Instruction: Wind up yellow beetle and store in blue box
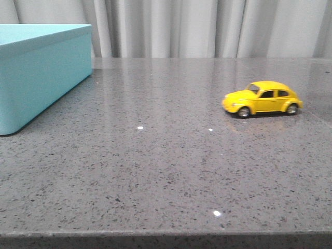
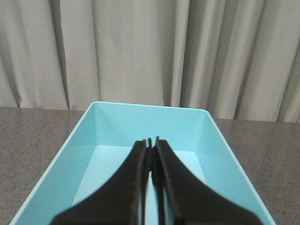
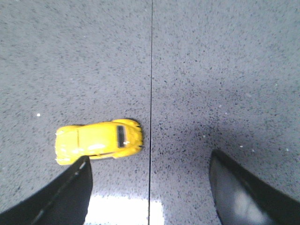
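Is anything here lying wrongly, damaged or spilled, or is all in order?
Nothing stands out. The yellow beetle stands upright on its wheels on the table, apart from the blue box, which sits level and looks empty as far as visible. No spill or damage shows.

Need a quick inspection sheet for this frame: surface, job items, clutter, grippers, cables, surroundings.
Surface: grey speckled stone table, glossy, with a thin seam line seen in the right wrist view.
Job items: yellow beetle on its wheels at the right of the table, ungripped; blue box at far left, open, nothing seen on the part of its floor in view.
Clutter: nothing seen.
Grippers: left gripper shut, holding nothing, above the box; right gripper open above the table, the car seen mostly within the gap, toward the left finger.
Cables: nothing seen.
Surroundings: pale pleated curtain behind the table.
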Controlling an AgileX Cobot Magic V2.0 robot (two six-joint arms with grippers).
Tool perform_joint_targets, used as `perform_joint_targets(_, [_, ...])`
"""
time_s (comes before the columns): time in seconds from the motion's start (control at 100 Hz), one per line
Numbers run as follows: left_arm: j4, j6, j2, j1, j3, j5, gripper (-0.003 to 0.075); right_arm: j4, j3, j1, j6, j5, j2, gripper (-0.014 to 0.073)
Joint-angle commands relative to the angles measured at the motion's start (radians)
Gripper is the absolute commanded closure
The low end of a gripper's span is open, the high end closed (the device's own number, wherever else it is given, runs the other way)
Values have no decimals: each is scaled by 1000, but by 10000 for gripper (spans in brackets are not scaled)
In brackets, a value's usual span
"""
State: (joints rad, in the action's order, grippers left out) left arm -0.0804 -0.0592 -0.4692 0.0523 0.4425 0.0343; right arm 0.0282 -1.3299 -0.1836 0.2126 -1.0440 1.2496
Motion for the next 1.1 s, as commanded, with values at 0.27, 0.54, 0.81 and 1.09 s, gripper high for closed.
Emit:
perform_joint_targets(0.27, [-8, -8, -10, -5, 78, -21, 739, 1, -8, -8, -39, 39, -247, 67])
perform_joint_targets(0.54, [-8, -5, -95, 80, 208, 120, 731, 1, 98, -8, -39, 56, -350, 67])
perform_joint_targets(0.81, [-8, 159, -334, 286, 393, 251, 416, 3, 183, -8, -39, 198, -472, 67])
perform_joint_targets(1.09, [-8, 354, -634, 471, 654, 439, 164, 4, 197, -8, -39, 202, -536, 67])
